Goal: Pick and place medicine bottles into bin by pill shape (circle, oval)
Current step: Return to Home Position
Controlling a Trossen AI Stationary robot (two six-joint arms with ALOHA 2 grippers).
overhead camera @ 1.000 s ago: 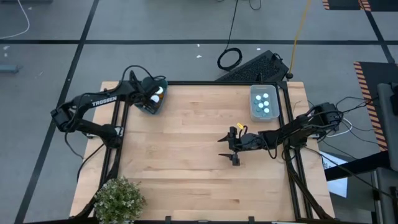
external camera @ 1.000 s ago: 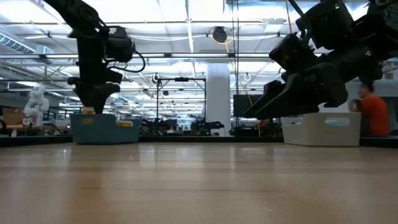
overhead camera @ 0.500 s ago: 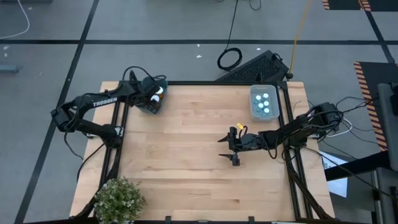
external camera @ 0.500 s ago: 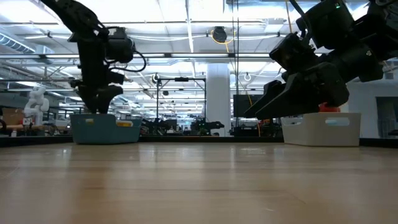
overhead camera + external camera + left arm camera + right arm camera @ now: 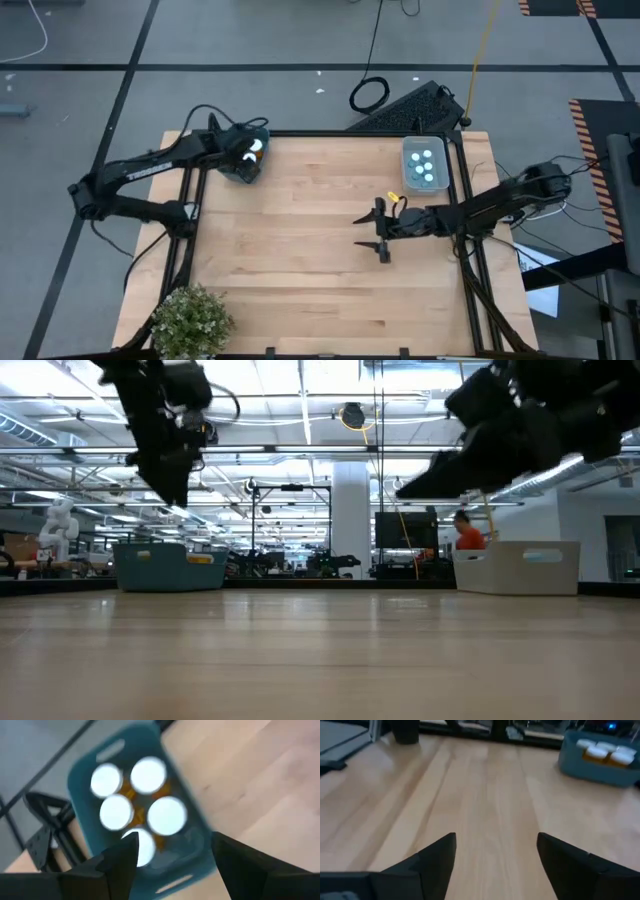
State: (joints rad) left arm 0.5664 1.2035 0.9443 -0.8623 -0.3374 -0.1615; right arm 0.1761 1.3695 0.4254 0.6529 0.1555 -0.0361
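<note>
In blue bin (image 5: 85,827), five bottles (image 5: 166,815)

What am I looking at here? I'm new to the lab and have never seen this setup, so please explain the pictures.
This is a two-armed robot at a wooden table. One picture looks straight down from above, one looks level across the tabletop into the room, and two come from cameras on the arms' wrists.

The left pincer hangs open over a teal bin at the table's far left corner; its wrist camera shows five white-capped medicine bottles inside. The right pincer is open and empty above the bare middle of the table. A white bin at the far right corner holds five more white-capped bottles.

A potted plant sits at the near left corner. A person in orange shows in the room behind.
</note>
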